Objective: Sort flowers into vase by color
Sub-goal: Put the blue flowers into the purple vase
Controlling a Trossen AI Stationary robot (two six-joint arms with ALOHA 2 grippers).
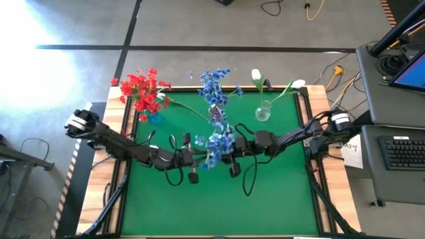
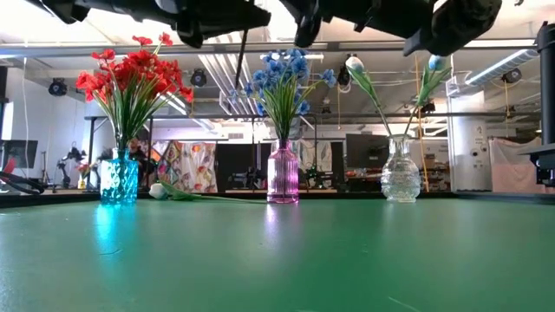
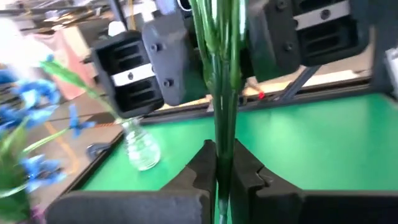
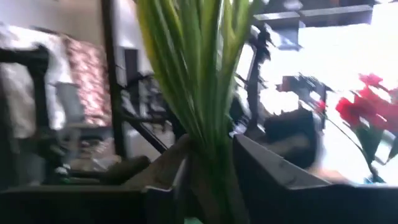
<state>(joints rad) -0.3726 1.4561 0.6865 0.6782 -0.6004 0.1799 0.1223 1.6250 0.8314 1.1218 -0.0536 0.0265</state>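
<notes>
A bunch of blue flowers [image 1: 217, 143] on green stems [image 3: 222, 93] stands upright above the middle of the table. My left gripper [image 3: 222, 171] comes from the left and is shut on the stems. My right gripper [image 4: 211, 162] comes from the right. It is open, with a finger on each side of the same stems [image 4: 208, 93]. Along the far edge, red flowers [image 2: 130, 82] stand in a blue vase [image 2: 119, 180], blue flowers [image 2: 284, 78] in a pink vase [image 2: 283, 173], and white buds [image 2: 354, 65] in a clear vase [image 2: 400, 173]. My left gripper pinches the bundle of green stems [image 3: 224, 146] between its two fingers. The fingers lie level, come from the table's left side and go across the stems. The bunch stands upright in the hold, clear of the table, blooms on top.
One white flower [image 2: 158, 191] lies on the green mat between the blue and pink vases, its stem [image 1: 189, 108] running toward the middle. The near half of the mat [image 1: 219, 206] is bare. A laptop and a keyboard [image 1: 405, 149] sit on a side table to the right.
</notes>
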